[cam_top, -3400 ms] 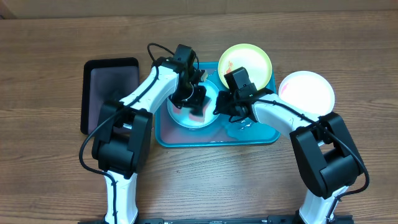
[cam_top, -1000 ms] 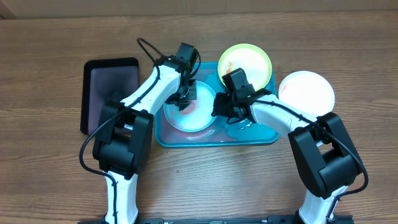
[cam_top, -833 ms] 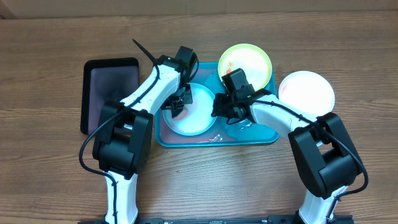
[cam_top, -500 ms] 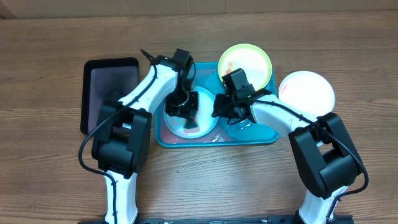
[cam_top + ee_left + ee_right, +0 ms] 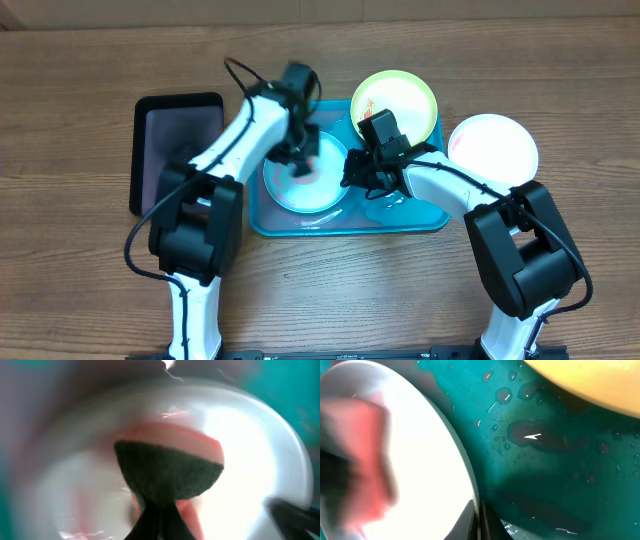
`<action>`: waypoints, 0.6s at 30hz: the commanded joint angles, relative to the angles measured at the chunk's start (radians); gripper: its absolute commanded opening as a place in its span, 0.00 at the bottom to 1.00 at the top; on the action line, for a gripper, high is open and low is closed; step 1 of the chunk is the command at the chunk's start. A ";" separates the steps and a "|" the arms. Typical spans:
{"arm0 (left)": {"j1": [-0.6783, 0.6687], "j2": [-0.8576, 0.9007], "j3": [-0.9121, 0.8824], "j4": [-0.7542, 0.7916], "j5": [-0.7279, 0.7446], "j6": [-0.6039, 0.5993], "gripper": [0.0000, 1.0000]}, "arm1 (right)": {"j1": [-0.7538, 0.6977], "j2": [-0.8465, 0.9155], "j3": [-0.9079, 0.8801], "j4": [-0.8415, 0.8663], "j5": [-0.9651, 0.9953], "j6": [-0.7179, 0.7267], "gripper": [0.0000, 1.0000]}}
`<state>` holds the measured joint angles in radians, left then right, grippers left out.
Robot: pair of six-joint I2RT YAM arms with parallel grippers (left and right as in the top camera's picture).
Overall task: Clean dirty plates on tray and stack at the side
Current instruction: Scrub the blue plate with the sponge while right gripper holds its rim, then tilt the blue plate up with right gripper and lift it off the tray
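Note:
The light aqua plate [image 5: 300, 192] lies in the left half of the turquoise tray [image 5: 405, 216] and carries pink smears. My left gripper [image 5: 299, 160] is shut on a pink sponge with a dark green scrub face [image 5: 167, 472] and presses it onto this plate [image 5: 250, 460]. My right gripper [image 5: 350, 172] is shut on the plate's right rim [image 5: 479, 520]. The lime-green plate [image 5: 395, 100] sits at the tray's back right with a red smear. The white plate [image 5: 493, 148] lies on the table to the right, tinted pink.
A smaller black tray [image 5: 178, 150] lies on the wooden table to the left of the turquoise tray. The tray floor [image 5: 545, 460] is wet with water drops. The lime plate's edge [image 5: 590, 385] overhangs it.
My left gripper has swept the sponge across the aqua plate, from its front part half a second ago to its back part now. The right gripper has held the rim without moving.

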<state>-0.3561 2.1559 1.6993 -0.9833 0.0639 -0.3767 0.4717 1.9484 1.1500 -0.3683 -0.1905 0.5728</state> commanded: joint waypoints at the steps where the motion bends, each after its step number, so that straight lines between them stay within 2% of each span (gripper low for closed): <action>1: 0.069 0.015 0.190 -0.110 -0.204 -0.038 0.04 | -0.005 0.006 0.013 -0.011 0.012 0.003 0.04; 4: 0.097 0.015 0.337 -0.231 -0.156 -0.002 0.04 | -0.005 0.004 0.021 -0.021 -0.010 0.003 0.04; 8: 0.117 0.015 0.470 -0.353 -0.055 0.061 0.04 | -0.003 -0.025 0.066 -0.114 0.014 -0.042 0.04; 14: 0.120 0.015 0.469 -0.404 -0.011 0.092 0.04 | 0.045 -0.159 0.116 -0.304 0.313 -0.050 0.04; 18: 0.119 0.015 0.432 -0.381 0.011 0.088 0.04 | 0.150 -0.265 0.116 -0.388 0.595 -0.042 0.04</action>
<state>-0.2291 2.1696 2.1590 -1.3769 0.0380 -0.3099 0.5552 1.7721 1.2259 -0.7345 0.1463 0.5327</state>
